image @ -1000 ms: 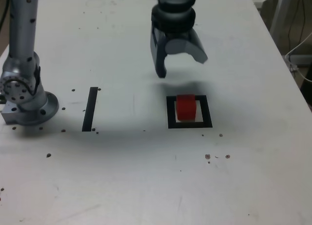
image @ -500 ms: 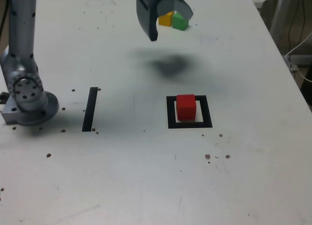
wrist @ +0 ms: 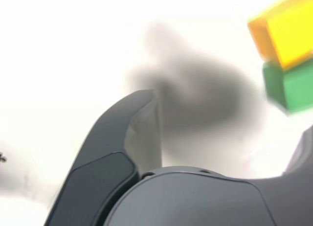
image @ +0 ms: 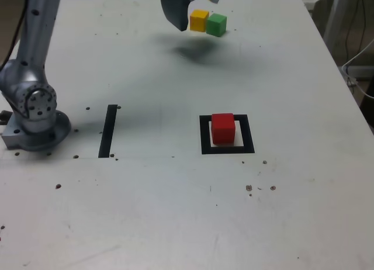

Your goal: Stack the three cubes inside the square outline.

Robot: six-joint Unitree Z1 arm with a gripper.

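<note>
The red cube (image: 223,128) sits alone inside the square outline (image: 204,135), on its white centre. At the far side of the table the yellow cube (image: 199,20) and the green cube (image: 216,25) stand side by side, touching. My gripper (image: 196,7) hangs open and empty above the table, right by the yellow cube on the exterior view's left. In the wrist view one dark finger (wrist: 142,128) is in the foreground, with the yellow cube (wrist: 288,30) and green cube (wrist: 293,86) beyond it, blurred. The red cube does not show in the wrist view.
The arm's grey base (image: 35,121) stands at the exterior view's left, with a narrow black strip (image: 108,131) beside it. Small dark specks dot the white table (image: 175,211). Cables and a stand lie past the table's right edge (image: 350,71).
The gripper has travelled from just behind the red cube to the far side of the table, beside the yellow and green cubes. The red cube has not moved.
</note>
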